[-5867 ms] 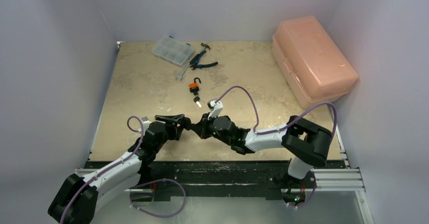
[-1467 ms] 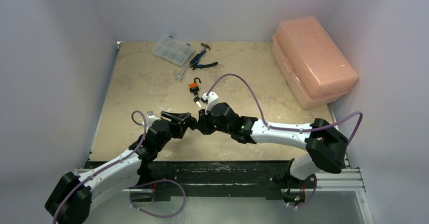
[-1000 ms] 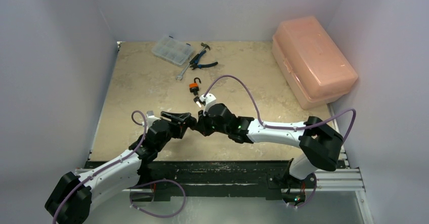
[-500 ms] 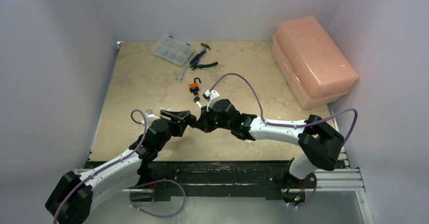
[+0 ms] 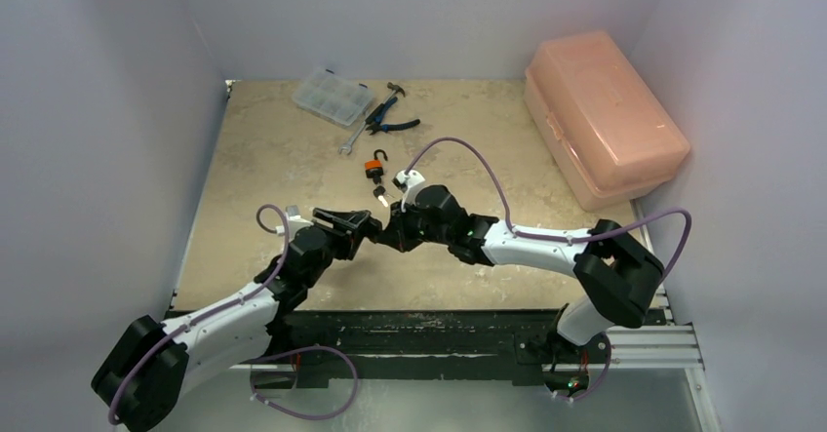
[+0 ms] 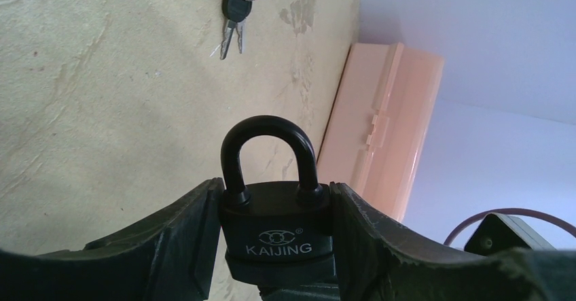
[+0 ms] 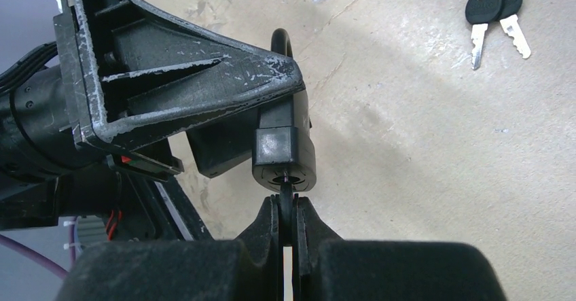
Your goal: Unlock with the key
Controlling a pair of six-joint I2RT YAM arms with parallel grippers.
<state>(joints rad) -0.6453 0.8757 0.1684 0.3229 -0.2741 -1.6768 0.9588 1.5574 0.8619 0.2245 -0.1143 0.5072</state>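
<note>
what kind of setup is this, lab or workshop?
Likely an enclosed robot test cell, not a real workshop: plain walls box in a beige table, left arm and right arm sit on a metal rail, and props are a parts organizer, pliers and a pink toolbox.

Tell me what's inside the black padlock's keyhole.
A key pinched in the right pincer enters the padlock at its keyhole. How deep its blade sits is hidden inside the body.

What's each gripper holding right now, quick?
Left gripper: closed on the black metal padlock.
Right gripper: shut on the small dark key, its tip at the padlock's keyhole.
</note>
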